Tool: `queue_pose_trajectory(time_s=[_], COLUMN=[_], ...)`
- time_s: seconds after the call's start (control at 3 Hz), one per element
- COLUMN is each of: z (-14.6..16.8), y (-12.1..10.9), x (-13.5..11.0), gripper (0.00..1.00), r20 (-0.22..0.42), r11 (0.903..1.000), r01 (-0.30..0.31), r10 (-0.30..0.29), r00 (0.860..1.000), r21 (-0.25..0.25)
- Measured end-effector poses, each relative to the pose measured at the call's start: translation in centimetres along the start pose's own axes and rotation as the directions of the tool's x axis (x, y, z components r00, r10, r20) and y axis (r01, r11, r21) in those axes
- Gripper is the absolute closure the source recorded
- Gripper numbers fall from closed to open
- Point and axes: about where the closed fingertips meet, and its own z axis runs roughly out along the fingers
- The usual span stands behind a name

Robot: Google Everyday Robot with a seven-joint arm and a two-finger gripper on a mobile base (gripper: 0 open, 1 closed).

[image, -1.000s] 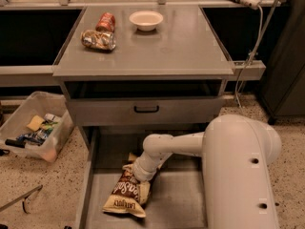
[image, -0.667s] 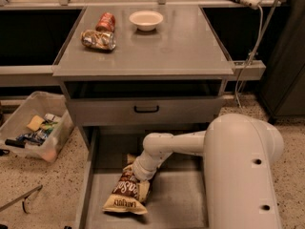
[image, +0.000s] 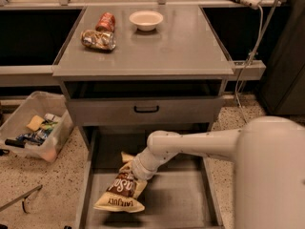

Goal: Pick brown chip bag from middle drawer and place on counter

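Observation:
The brown chip bag hangs tilted over the open middle drawer, its cream lower end just above the drawer floor with a shadow beneath it. My gripper is at the bag's upper end, shut on it, at the end of my white arm reaching in from the right. The fingers are mostly hidden by the wrist and the bag. The counter is the grey top of the cabinet above.
On the counter stand a crushed shiny can, a red can and a white bowl at the back. A shut drawer front with a black handle overhangs the open drawer. A plastic bin sits on the floor at left.
The bag has risen slightly off the drawer floor with my gripper. The arm's elbow and forearm have swung to the right.

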Motion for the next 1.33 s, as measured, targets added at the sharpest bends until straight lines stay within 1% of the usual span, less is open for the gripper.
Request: queue_pose_trajectory(time_s=[0.33,0.67,1.0,1.33], z=[-7.6,-11.1,-11.1,-11.8], y=[1.3,0.8,0.8,0.6], x=[-7.7,-10.7,-10.7,-10.8], gripper=[1.0,1.0,1.0,1.0], r20=[0.062,0.072,0.072,0.062], r11=[0.9812,0.9546,0.9546,0.956], r01=[0.135,0.202,0.202,0.205], r10=[-0.144,-0.222,-0.222,-0.222], r00=[0.988,0.972,0.972,0.973], r21=[0.138,0.219,0.219,0.21])
